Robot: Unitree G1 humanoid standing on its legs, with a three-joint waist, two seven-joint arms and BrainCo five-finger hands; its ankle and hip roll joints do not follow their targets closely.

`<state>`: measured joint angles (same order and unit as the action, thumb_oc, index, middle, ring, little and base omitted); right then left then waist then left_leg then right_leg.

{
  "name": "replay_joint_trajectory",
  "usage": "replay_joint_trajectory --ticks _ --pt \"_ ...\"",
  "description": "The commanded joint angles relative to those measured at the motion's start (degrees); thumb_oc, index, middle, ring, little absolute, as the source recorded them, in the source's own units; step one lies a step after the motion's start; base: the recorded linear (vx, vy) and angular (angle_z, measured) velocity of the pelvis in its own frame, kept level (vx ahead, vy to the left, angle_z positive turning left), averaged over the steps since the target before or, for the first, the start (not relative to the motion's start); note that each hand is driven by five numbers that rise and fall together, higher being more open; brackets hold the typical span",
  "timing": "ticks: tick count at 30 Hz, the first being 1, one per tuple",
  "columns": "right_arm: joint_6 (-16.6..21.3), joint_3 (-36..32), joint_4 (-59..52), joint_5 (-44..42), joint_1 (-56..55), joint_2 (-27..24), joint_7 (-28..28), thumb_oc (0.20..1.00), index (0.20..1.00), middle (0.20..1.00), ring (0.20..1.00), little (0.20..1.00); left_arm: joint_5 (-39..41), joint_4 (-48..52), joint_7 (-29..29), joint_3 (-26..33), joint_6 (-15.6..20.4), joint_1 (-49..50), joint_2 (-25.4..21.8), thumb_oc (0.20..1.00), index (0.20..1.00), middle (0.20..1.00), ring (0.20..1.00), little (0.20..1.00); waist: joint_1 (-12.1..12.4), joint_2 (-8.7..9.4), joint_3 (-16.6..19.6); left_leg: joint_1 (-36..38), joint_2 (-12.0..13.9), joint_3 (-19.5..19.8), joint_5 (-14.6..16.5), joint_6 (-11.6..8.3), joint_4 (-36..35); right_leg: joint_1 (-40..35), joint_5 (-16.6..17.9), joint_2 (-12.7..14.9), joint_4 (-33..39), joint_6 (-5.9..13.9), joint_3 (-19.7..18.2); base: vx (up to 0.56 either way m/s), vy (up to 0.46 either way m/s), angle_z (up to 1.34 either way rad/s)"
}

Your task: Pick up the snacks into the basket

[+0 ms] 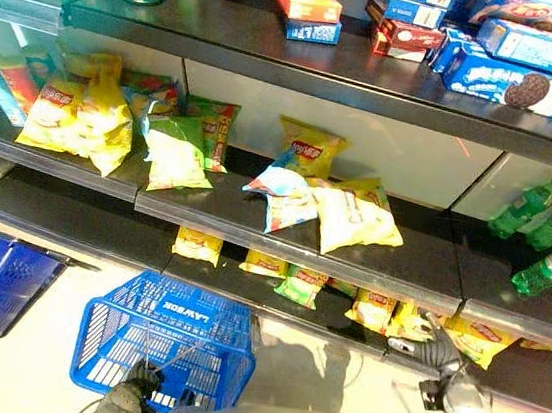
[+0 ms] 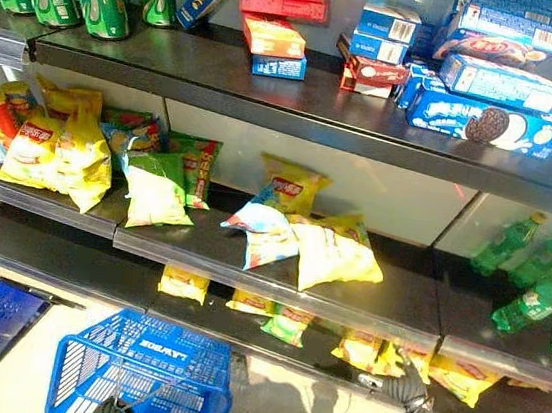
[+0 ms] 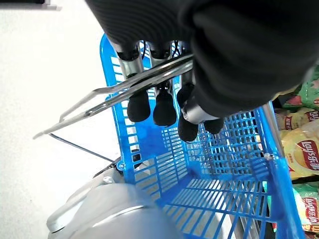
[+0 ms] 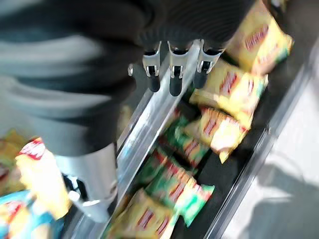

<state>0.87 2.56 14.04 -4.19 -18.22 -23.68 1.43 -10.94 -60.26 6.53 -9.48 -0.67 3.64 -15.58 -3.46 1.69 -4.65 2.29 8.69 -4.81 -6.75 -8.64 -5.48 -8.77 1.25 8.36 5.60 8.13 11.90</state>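
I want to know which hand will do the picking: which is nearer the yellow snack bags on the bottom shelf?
Right. The right hand hovers at those bags; the left hand grips the blue basket's handle.

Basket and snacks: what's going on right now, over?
Left hand curled round the blue basket's wire handle. Right hand open by the bottom-shelf snack bags, nothing held. Basket empty. No obstruction.
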Motion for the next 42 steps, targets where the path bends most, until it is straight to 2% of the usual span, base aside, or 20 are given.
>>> replay_joint_trajectory --ticks 1,5,6,11,17,22,23,27,28,29,32,34,35,36,39,40,42 --pt "6.52 -4.99 -9.92 -5.44 3.26 -1.52 -2.42 1.0 1.0 1.0 1.0 1.0 -5.16 -5.48 0.35 -0.87 0.49 -4.21 -0.67 0.2 0.2 0.2 0.2 0.2 1.43 -1.03 -1.02 2.44 -3.58 -1.34 6.49 3.22 0.48 3.89 1.05 1.18 -2.17 1.55 -0.35 0.0 0.0 0.0" --pt "7.51 -6.79 -16.15 -9.24 2.54 -1.48 -4.29 1.0 1.0 1.0 1.0 1.0 -5.52 -6.43 0.06 -1.0 0.66 -5.01 -0.13 0.2 0.2 0.2 0.2 0.2 1.22 -1.07 -0.8 2.48 -3.52 -1.53 6.51 3.16 0.48 3.84 1.03 1.23 -2.11 1.58 -0.25 0.0 -0.002 -0.01" --pt "8.64 -8.07 -20.65 -13.01 2.9 -1.41 -5.88 1.0 1.0 1.0 1.0 1.0 -5.4 -6.66 -0.25 -0.71 0.88 -5.02 0.04 0.2 0.2 0.2 0.2 0.2 1.11 -1.12 -0.65 2.51 -3.55 -1.54 6.54 3.16 0.48 3.83 1.04 1.22 -2.11 1.58 -0.25 0.0 0.0 0.0" --pt "11.01 -11.08 -25.77 -18.92 4.2 -0.39 -5.97 1.0 1.0 1.0 1.0 1.0 -5.43 -6.18 -0.84 -1.0 1.33 -4.68 0.11 0.2 0.2 0.2 0.2 0.2 1.11 -1.27 -0.06 2.61 -3.56 -1.53 6.84 3.21 0.48 3.58 0.92 1.35 -1.99 1.58 -0.14 0.0 0.0 0.0" --pt "11.67 -12.12 -25.08 -13.13 11.14 -0.62 1.82 1.0 1.0 1.0 1.0 1.0 -5.81 -4.1 -0.04 -1.94 1.12 -4.43 0.25 0.2 0.2 0.2 0.2 0.2 1.8 -1.36 0.14 2.35 -3.69 -1.45 6.96 3.4 0.48 3.84 1.29 1.41 -1.68 1.6 -0.38 0.0 0.0 0.0" --pt "10.32 -11.73 -22.66 -7.89 14.73 -2.19 4.93 1.0 1.0 1.0 1.0 1.0 -5.77 -3.4 0.22 -2.3 0.96 -4.21 -0.04 0.2 0.2 0.2 0.2 0.2 2.39 -1.24 0.07 2.11 -3.78 -1.21 6.94 3.55 0.48 3.95 1.42 1.47 -1.56 1.65 -0.35 0.0 0.0 0.0" --pt "8.95 -10.95 -19.88 -3.5 16.8 -3.57 6.63 1.0 1.0 1.0 1.0 1.0 -5.83 -2.97 0.28 -2.53 0.72 -4.07 -0.24 0.2 0.2 0.2 0.2 0.2 2.82 -1.2 -0.15 1.9 -3.91 -1.07 6.86 3.62 0.48 4.08 1.48 1.47 -1.53 1.67 -0.25 0.0 0.0 0.0" --pt "6.72 -7.98 -11.81 0.7 21.36 -5.77 9.27 1.0 1.0 1.0 1.0 1.0 -6.22 -2.39 0.81 -3.37 0.49 -4.17 -0.71 0.2 0.2 0.2 0.2 0.2 3.57 -1.14 -0.81 1.46 -3.96 -0.89 6.65 3.68 0.48 4.4 1.7 1.6 -1.47 1.65 -0.09 -0.01 0.002 0.0" --pt "6.2 -6.4 -7.88 2.7 23.65 -6.94 10.68 1.0 1.0 1.0 1.0 1.0 -6.56 -1.83 1.27 -3.64 0.43 -4.5 -1.05 0.2 0.2 0.2 0.2 0.2 3.69 -1.16 -1.31 1.12 -3.99 -0.86 6.52 3.71 0.48 4.7 1.82 1.63 -1.49 1.66 -0.13 -0.12 0.012 -0.01" --pt "4.1 -2.8 0.09 5.04 28.25 -9.62 12.49 1.0 1.0 1.0 1.0 1.0 -7.37 -0.46 2.6 -5.49 0.25 -6.07 -2.31 0.2 0.2 0.2 0.2 0.2 4.32 -1.05 -2.63 0.21 -4.13 -0.69 6.05 3.74 0.48 5.66 2.24 1.65 -1.6 1.66 -0.13 -0.17 0.014 0.0" --pt "2.8 1.7 7.68 5.72 34.62 -11.86 13.89 1.0 1.0 1.0 1.0 1.0 -6.86 0.07 4.22 -6.74 -0.09 -8.77 -3.06 0.2 0.2 0.2 0.2 0.2 4.58 -1.17 -4.79 -1.33 -4.24 -0.57 5.26 3.73 0.48 7.41 2.76 1.7 -2.01 1.64 -0.3 -0.17 0.017 0.02" --pt "0.88 8.35 17.47 7.62 43.74 -14.03 14.33 1.0 1.0 1.0 1.0 1.0 -5.13 0.26 6.56 -9.06 -0.28 -13.34 -4.11 0.2 0.2 0.2 0.2 0.2 5.42 -1.5 -8.78 -4.54 -4.5 -0.22 3.44 3.65 0.48 11.01 3.96 1.85 -2.82 1.62 -0.38 -0.27 0.033 0.02" --pt "1.01 8.57 17.81 7.55 44.19 -14.05 14.37 1.0 1.0 1.0 1.0 1.0 -5.1 0.17 6.59 -8.93 -0.26 -13.5 -4.06 0.2 0.2 0.2 0.2 0.2 5.32 -1.53 -8.84 -4.67 -4.5 -0.24 3.4 3.66 0.48 11.19 3.96 1.86 -2.9 1.61 -0.4 -0.26 0.05 -0.02" --pt "0.03 11.24 22.99 7.46 48.18 -14.8 14.14 1.0 1.0 1.0 1.0 1.0 -3.58 0.17 7.58 -9.63 -0.07 -15.36 -4.43 0.2 0.2 0.2 0.2 0.2 6.04 -1.7 -10.81 -6.6 -4.71 0.16 2.37 3.58 0.48 13.08 4.66 1.92 -3.23 1.58 -0.1 -0.15 0.035 0.03" --pt "-0.23 15.33 32.78 6.61 54.04 -14.55 13.72 1.0 1.0 1.0 1.0 1.0 -1.87 -0.59 8.98 -10.12 0.18 -17.05 -4.67 0.2 0.2 0.2 0.2 0.2 6.61 -2.17 -12.75 -9.38 -4.85 0.42 1.16 3.58 0.48 15.92 5.7 2.15 -3.44 1.59 -0.04 -0.1 0.044 0.11" --pt "-0.21 15.36 32.81 6.6 54.09 -14.55 13.73 1.0 1.0 1.0 1.0 1.0 -1.87 -0.6 8.98 -10.1 0.19 -17.06 -4.67 0.2 0.2 0.2 0.2 0.2 6.59 -2.18 -12.75 -9.4 -4.85 0.42 1.16 3.58 0.48 15.95 5.69 2.15 -3.45 1.59 -0.04 -0.09 0.059 0.15" --pt "-1.0 17.01 40.32 5.32 59.08 -15.12 13.43 1.0 1.0 1.0 1.0 1.0 -0.1 -0.59 9.95 -10.59 0.45 -18.9 -5.4 0.2 0.2 0.2 0.2 0.2 7.1 -2.71 -14.82 -11.89 -5.08 0.62 0.17 3.48 0.59 18.29 6.34 2.42 -3.75 1.61 0.1 -0.09 0.075 0.06"
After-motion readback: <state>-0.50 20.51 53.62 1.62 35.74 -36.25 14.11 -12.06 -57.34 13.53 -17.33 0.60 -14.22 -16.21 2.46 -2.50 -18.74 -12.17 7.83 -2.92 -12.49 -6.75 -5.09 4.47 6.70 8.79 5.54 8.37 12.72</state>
